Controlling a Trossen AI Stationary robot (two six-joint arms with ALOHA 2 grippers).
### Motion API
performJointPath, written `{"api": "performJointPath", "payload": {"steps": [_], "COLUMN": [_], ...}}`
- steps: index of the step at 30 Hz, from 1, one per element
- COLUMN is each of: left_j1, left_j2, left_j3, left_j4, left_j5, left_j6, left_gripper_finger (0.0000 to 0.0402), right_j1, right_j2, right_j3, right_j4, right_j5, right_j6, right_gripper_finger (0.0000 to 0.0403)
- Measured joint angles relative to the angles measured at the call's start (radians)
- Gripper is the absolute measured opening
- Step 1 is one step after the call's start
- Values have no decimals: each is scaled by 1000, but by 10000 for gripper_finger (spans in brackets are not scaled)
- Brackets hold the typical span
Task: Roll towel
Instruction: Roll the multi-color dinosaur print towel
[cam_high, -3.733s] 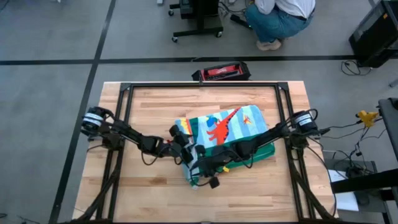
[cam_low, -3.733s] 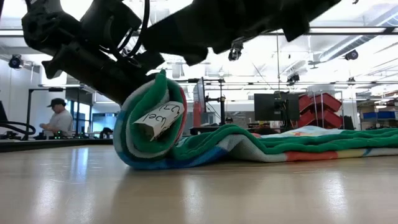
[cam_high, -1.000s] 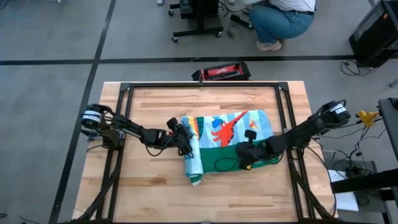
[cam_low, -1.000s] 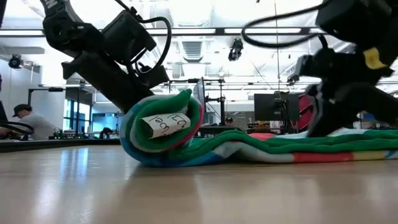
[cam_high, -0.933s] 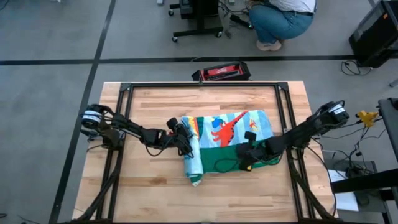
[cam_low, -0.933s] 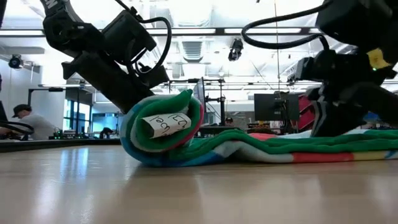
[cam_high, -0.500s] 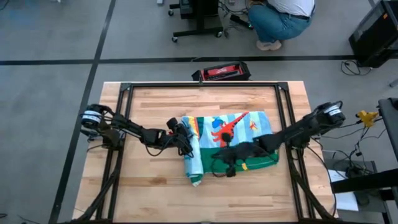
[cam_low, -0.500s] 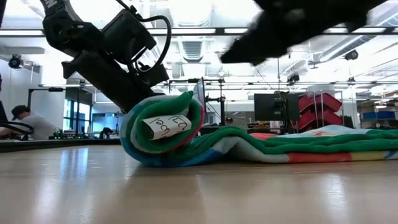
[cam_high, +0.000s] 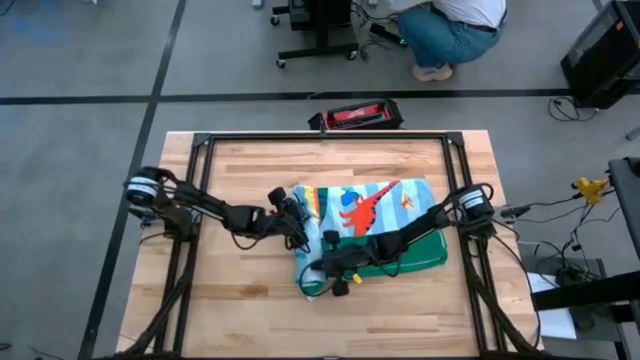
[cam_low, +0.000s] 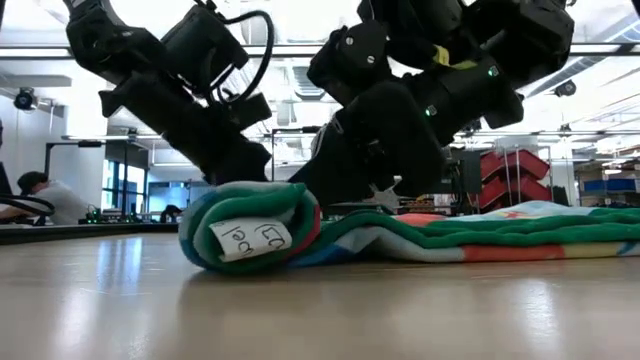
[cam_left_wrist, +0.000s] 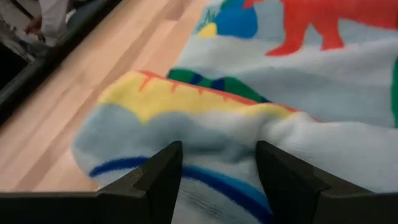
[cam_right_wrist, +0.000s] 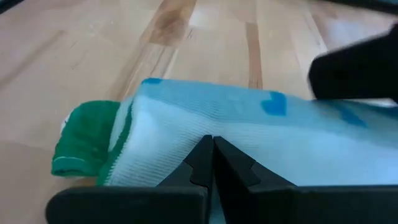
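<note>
The towel (cam_high: 375, 215) lies on the table, its green border and dinosaur print up, with its left part wound into a roll (cam_high: 312, 250). The roll's near end shows green layers and a white label (cam_low: 245, 238). My left gripper (cam_high: 300, 228) stands open at the roll's far half, with pale blue cloth (cam_left_wrist: 217, 155) between its fingers. My right gripper (cam_high: 318, 270) is shut and rests on the roll close to its near end (cam_right_wrist: 93, 146). The unrolled part (cam_low: 520, 235) lies flat toward the table's right. My left gripper straddles a hump of the roll's outer layer (cam_left_wrist: 214, 134) with its open fingers (cam_left_wrist: 163, 177), and cloth fills the gap between them. It comes from the table's left, slanting down. The roll rests on the table. My right gripper presses its shut fingertips (cam_right_wrist: 211, 152) on the roll's pale blue outer layer (cam_right_wrist: 205, 121), close to the near end. It comes from the table's right, slanting down and lying across the roll. The roll is flattened under it and stays on the table.
A black frame rail (cam_high: 325, 137) runs around the tabletop. A red and black box (cam_high: 355, 115) sits at the far edge, and a person (cam_high: 450, 30) crouches on the floor beyond it. Bare wood (cam_high: 330, 320) lies near the front edge.
My right gripper has swept from the towel's right part toward the table's left and come down, shut, on the roll's near end. The roll has sunk flatter and shifted a little toward the left.
</note>
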Motion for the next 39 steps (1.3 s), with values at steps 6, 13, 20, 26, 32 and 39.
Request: {"api": "performJointPath", "payload": {"steps": [6,13,20,26,32,39], "left_j1": [54,182,316,356,356,354], "left_j2": [-40,-17,17,29,22,-56], "left_j3": [13,12,9,1,1,-2], "left_j4": [4,78,72,40,31,-24], "left_j5": [1,163,308,308,275,262], "left_j6": [85,123,69,60,89,128], "left_gripper_finger": [190,190,190,176,155,139], "right_j1": [0,0,0,0,0,-13], "right_j2": [-3,-3,-3,-3,-16,-117], "right_j3": [0,2,1,0,-1,-20], "right_j4": [-9,-12,-23,-27,-32,-39], "right_j5": [-4,-7,-11,-11,-15,-34], "right_j6": [9,6,13,9,-6,-81], "right_gripper_finger": [0,0,0,0,0,0]}}
